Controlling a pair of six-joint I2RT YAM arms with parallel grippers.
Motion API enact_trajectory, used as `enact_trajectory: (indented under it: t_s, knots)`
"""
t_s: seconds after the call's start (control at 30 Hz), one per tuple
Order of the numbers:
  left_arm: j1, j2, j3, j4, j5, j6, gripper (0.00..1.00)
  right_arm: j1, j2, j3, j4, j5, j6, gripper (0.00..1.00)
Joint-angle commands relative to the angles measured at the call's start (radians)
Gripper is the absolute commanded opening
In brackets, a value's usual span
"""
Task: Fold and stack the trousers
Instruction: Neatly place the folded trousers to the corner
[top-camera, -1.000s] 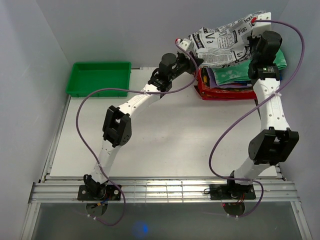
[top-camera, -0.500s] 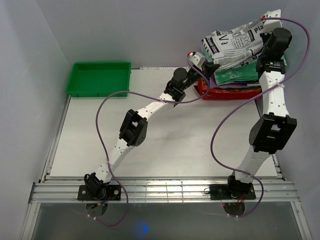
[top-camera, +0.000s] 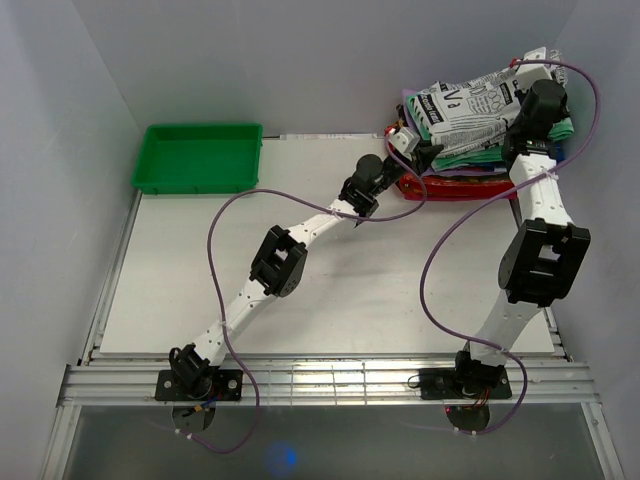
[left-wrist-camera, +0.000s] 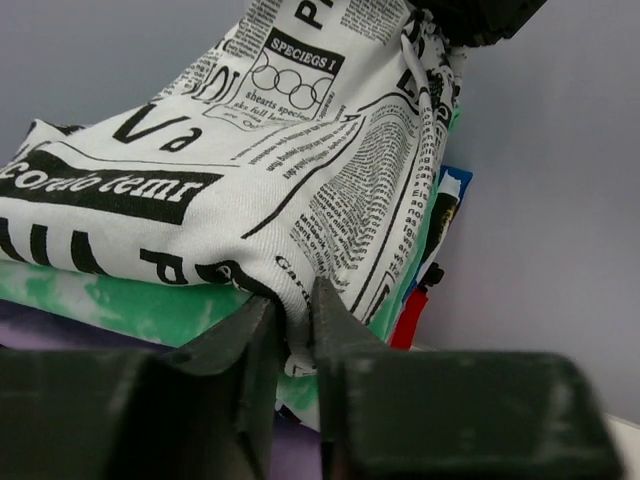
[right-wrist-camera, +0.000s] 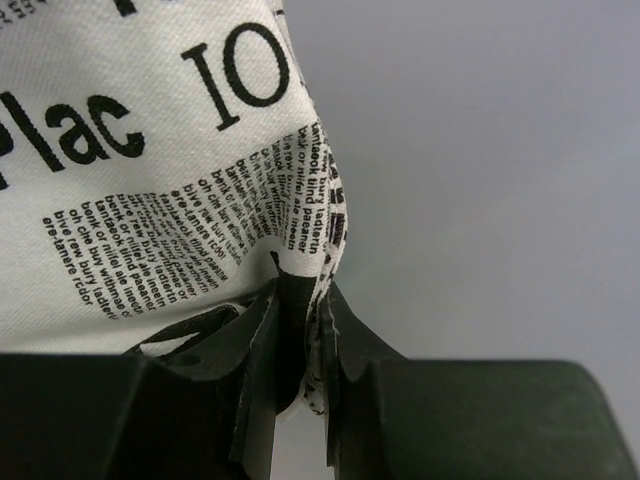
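The folded newspaper-print trousers (top-camera: 472, 105) lie on top of the stack of folded clothes at the far right of the table. My left gripper (top-camera: 424, 146) is opening at their near-left corner, and the left wrist view shows the printed cloth (left-wrist-camera: 250, 190) between the fingers over the green-and-white garment (left-wrist-camera: 120, 305). My right gripper (top-camera: 524, 82) is shut on the far-right corner, with the cloth (right-wrist-camera: 150, 180) squeezed between its fingers (right-wrist-camera: 350, 340).
The stack sits in a red tray (top-camera: 440, 185) against the back wall. It holds the green tie-dye garment (top-camera: 490, 145) and purple clothes (top-camera: 470, 172). A green bin (top-camera: 197, 155) stands at the far left. The right wall is close to my right arm.
Both grippers carried the trousers right and down onto the stack. The cloth has gone from hanging spread above the pile to lying flatter on it.
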Motion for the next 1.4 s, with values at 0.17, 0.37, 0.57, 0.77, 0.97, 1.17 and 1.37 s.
enact_trajectory:
  t_s: [0.17,0.37,0.57,0.77,0.97,1.17,1.37]
  knots:
    - [0.088,-0.036,-0.006,-0.001,-0.076,0.045,0.41,-0.053,0.043,0.037,0.425,0.289,-0.239,0.08]
    - [0.108,-0.100,-0.085,-0.001,-0.017,0.008,0.50,-0.019,0.011,-0.048,0.485,0.292,-0.321,0.63]
    - [0.143,-0.247,-0.243,0.016,0.017,-0.048,0.70,0.024,-0.049,-0.119,0.452,0.278,-0.327,0.96]
    - [0.172,-0.494,-0.584,0.051,0.072,-0.113,0.74,0.053,-0.107,0.037,0.108,0.150,-0.177,0.94]
    - [0.211,-0.704,-0.874,0.036,0.152,-0.153,0.74,0.162,-0.098,0.316,-0.424,-0.172,0.093,0.91]
    - [0.261,-0.891,-1.052,-0.035,0.160,-0.185,0.76,0.292,0.019,0.461,-0.733,-0.259,0.275,0.74]
    - [0.324,-1.040,-1.199,-0.131,0.138,-0.179,0.79,0.363,0.117,0.470,-0.835,-0.131,0.333,0.72]
